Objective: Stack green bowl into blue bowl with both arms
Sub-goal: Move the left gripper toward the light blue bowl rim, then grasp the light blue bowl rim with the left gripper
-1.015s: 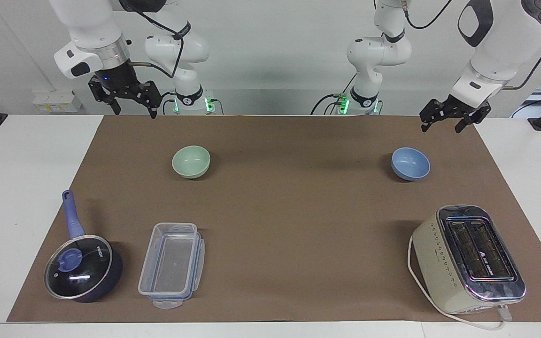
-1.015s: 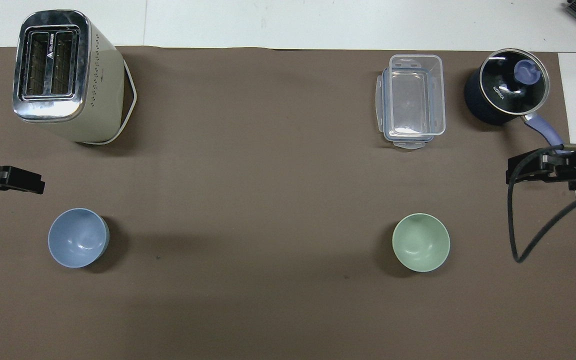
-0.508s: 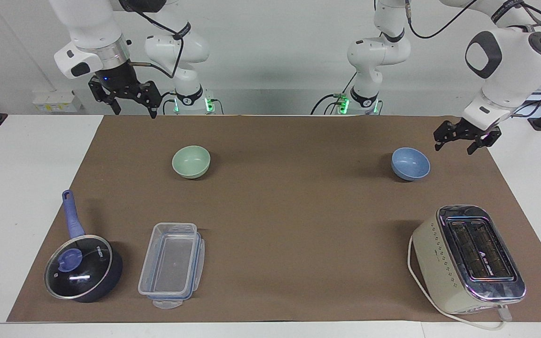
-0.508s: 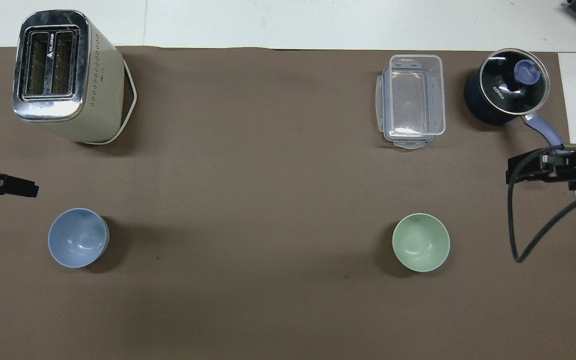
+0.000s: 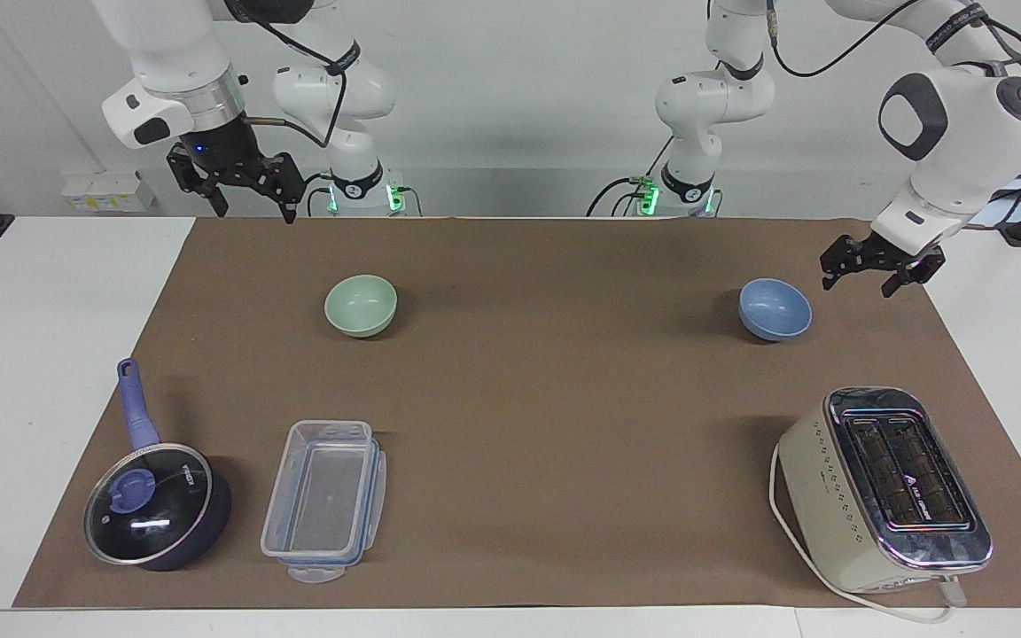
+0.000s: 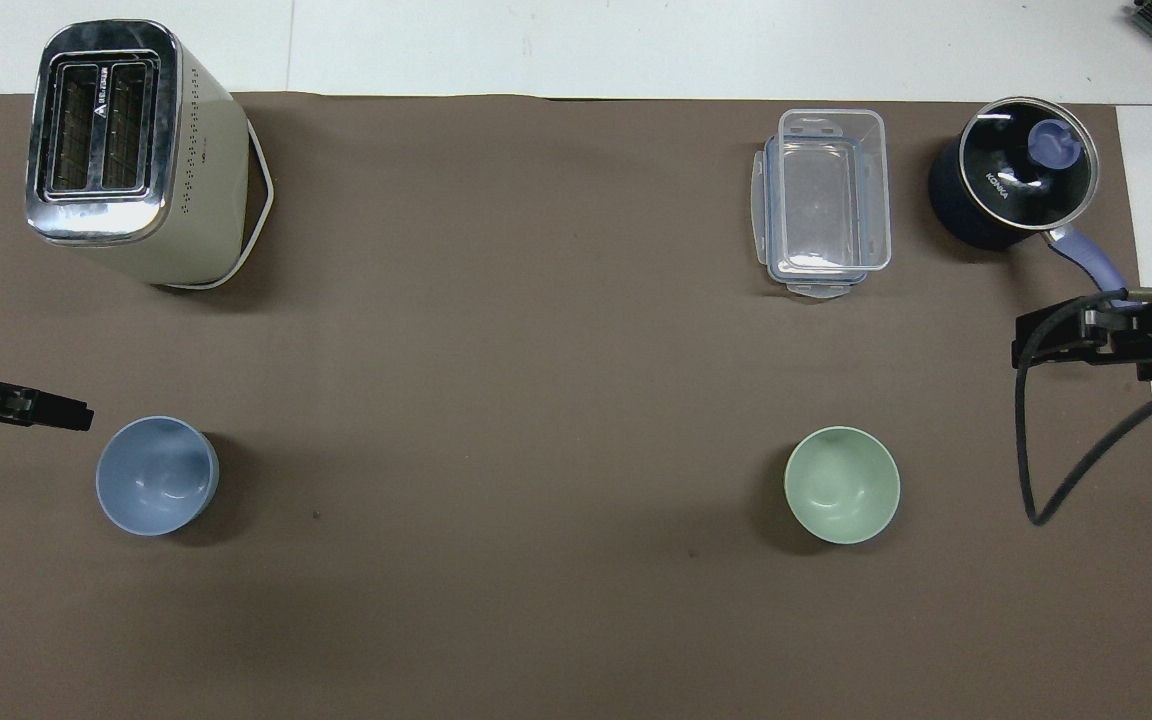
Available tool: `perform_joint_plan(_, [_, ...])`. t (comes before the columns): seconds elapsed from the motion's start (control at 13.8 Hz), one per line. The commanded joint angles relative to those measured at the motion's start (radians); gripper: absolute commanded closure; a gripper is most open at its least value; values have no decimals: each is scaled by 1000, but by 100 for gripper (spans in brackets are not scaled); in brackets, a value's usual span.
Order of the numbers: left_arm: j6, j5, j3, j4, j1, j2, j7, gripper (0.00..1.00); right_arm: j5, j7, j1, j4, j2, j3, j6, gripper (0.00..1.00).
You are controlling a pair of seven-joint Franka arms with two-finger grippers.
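Note:
The green bowl point(image 5: 361, 305) sits empty on the brown mat toward the right arm's end; it also shows in the overhead view point(image 6: 842, 484). The blue bowl point(image 5: 775, 308) sits empty toward the left arm's end, also in the overhead view point(image 6: 157, 475). My left gripper point(image 5: 857, 283) hangs open in the air just beside the blue bowl, over the mat's end edge, apart from the bowl; its tip shows in the overhead view point(image 6: 61, 413). My right gripper point(image 5: 255, 211) is open and empty, raised over the mat's edge near the robots, and waits.
A cream toaster point(image 5: 884, 488) stands farther from the robots than the blue bowl. A clear plastic container point(image 5: 324, 500) and a dark lidded saucepan point(image 5: 156, 507) with a blue handle lie farther out than the green bowl. A black cable point(image 6: 1056, 450) loops from the right wrist.
My left gripper has come down and drawn in beside the blue bowl. The right arm and both bowls have not moved.

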Motion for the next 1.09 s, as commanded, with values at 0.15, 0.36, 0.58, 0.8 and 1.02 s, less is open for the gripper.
perform_joint_plan(0.15, [110, -57, -9, -136, 60, 4, 61, 0, 8, 18, -8, -27, -22, 6, 10, 0])
perform_joint_plan(0.36, [166, -80, -9, -211, 72, 2, 75, 0, 8, 16, -8, -27, -22, 6, 10, 0])
perform_joint_plan(0.58, [219, -126, -9, -262, 96, 25, 153, 0, 8, 15, -8, -27, -22, 6, 10, 0])
perform_joint_plan(0.8, [246, -129, -9, -296, 97, 21, 154, 67, 8, 13, -8, -27, -22, 6, 10, 0])
perform_joint_plan(1.02, [245, -132, -9, -304, 89, 18, 121, 100, 8, 13, -8, -27, -22, 6, 10, 0])
